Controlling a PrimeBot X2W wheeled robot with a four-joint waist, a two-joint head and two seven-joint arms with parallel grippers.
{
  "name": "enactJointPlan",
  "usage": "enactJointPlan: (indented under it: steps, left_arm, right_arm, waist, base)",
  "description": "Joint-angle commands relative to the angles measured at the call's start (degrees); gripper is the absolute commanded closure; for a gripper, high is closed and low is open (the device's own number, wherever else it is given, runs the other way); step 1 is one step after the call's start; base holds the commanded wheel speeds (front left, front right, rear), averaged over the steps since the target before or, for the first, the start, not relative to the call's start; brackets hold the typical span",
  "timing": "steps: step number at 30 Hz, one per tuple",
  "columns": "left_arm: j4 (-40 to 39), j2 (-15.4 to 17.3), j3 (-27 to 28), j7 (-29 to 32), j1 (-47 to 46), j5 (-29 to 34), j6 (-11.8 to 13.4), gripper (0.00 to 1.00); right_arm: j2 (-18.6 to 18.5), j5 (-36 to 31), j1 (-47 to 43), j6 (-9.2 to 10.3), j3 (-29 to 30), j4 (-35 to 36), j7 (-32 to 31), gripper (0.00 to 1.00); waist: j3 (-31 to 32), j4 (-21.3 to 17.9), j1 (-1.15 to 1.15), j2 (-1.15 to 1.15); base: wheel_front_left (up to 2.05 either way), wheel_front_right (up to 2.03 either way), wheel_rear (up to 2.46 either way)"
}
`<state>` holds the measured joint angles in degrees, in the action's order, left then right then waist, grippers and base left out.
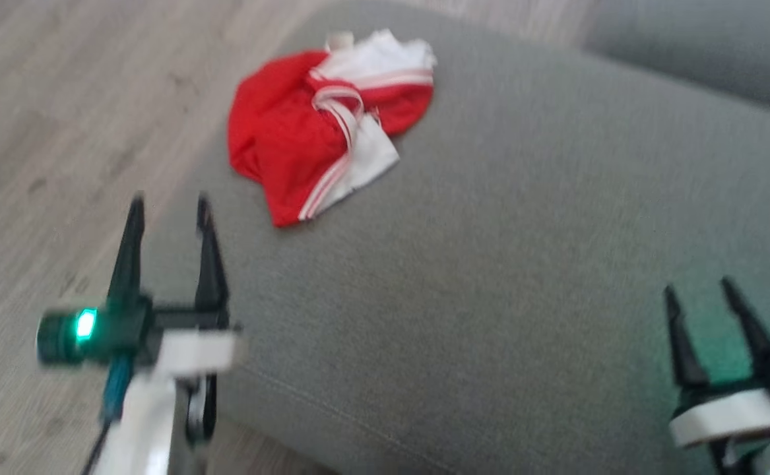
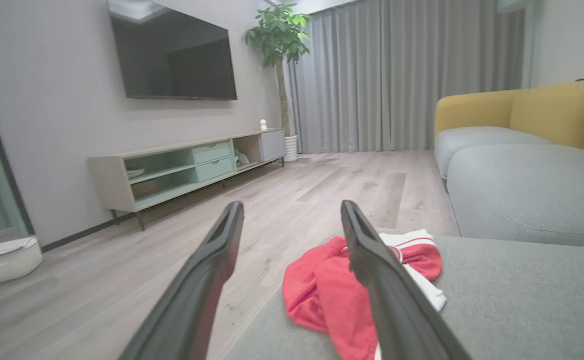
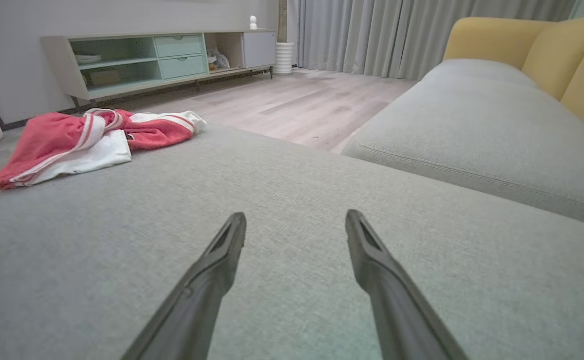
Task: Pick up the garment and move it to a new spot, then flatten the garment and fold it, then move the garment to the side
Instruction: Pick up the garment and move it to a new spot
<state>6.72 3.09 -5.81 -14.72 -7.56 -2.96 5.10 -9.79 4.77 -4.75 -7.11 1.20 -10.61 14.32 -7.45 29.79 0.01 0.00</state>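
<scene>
Garment (image 1: 319, 125) bunched at the far corner, both pincers empty

And we're right at the start of this one, folks, by my reading: nothing lifted, nothing flattened, nothing folded. The garment, red with white panels and striped trim, sits in a crumpled heap on the grey seat cushion (image 1: 490, 277), tucked up near the far left edge where the cushion meets the wooden floor (image 1: 48, 99). Folds are doubled over one another, so no clean hem offers itself.

The left gripper (image 1: 170, 200) hangs over the cushion's near left edge with its two dark fingers spread wide and nothing between them. They point straight up the line toward the heap, near it but not touching. That looks to me like a line-up for the grab.

Over on the other side, the right gripper (image 1: 699, 286) hovers above bare cushion, well apart from the cloth, fingers equally spread and empty. From its own wrist view the garment lies far off to the left. I'd guess it's parked low over the open stretch because that's where the cloth needs to land and be smoothed.

One to watch: the heap sits close to the edge, and a clumsy nudge could tip it to the floor.
</scene>
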Motion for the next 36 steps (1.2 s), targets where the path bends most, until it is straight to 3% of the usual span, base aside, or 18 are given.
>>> enactJointPlan:
  steps: [1,5,10,18,19,20,21,28,36]
  left_arm:
    - [0.4,0.1,0.9,-0.3,-6.2,0.4,-0.8,0.0]
    - [11.1,0.0,-1.5,-0.3,-17.5,-1.1,-3.8,0.0]
    - [23.9,-0.2,-3.7,-0.2,-25.6,-4.4,-5.8,0.0]
    - [45.2,-0.2,-8.2,4.7,-34.6,-12.7,-4.3,0.0]
    - [46.7,-0.2,-8.3,4.2,-35.3,-13.0,-3.7,0.1]
    - [48.1,-0.2,-8.2,3.5,-36.1,-13.2,-3.0,0.58]
    - [49.3,-0.2,-8.2,2.8,-36.8,-13.2,-2.5,1.0]
    - [50.7,1.7,-8.0,-0.1,-40.1,-12.2,-2.5,1.0]
    - [32.6,8.0,-10.4,-0.3,-40.5,-5.5,-4.1,1.0]
  right_arm:
    - [-3.2,-0.3,3.6,-0.37,-0.6,3.2,0.7,0.0]
    - [-7.2,-0.8,7.1,-0.37,1.1,6.5,0.7,0.0]
    - [-8.2,-1.8,8.9,-0.37,3.3,9.4,0.7,0.0]
    - [-8.8,-2.5,9.7,-0.37,5.0,11.8,0.7,0.0]
    - [-8.8,-2.5,9.7,-0.37,5.0,11.8,0.7,0.0]
    - [-8.8,-2.5,9.7,-0.37,5.1,11.8,0.7,0.0]
    - [-8.8,-2.5,9.7,-0.37,5.0,11.8,0.7,0.0]
    - [-5.9,-2.1,10.3,-0.37,3.5,10.3,0.7,0.0]
    - [1.8,-3.4,10.5,-0.37,1.3,7.9,0.7,0.0]
  waist:
    - [-8.3,-2.2,-0.01,0.0]
    - [-14.6,-4.1,-0.01,0.0]
    - [-17.6,-5.2,-0.01,0.0]
    - [-20.2,-7.6,-0.01,0.0]
    - [-20.2,-7.7,-0.01,0.0]
    - [-20.2,-7.8,-0.01,0.0]
    - [-20.0,-7.9,-0.01,0.0]
    - [-14.8,-9.4,-0.01,0.0]
    - [-1.2,-17.1,-0.01,0.0]
  base:
    - [0.0,0.0,0.0]
    - [0.0,0.0,0.0]
    - [0.0,0.0,0.0]
    - [0.0,0.0,0.0]
    - [0.0,0.0,0.0]
    - [0.0,0.0,0.0]
    - [0.0,0.0,0.0]
    - [0.0,0.0,0.0]
    - [0.0,0.0,0.0]
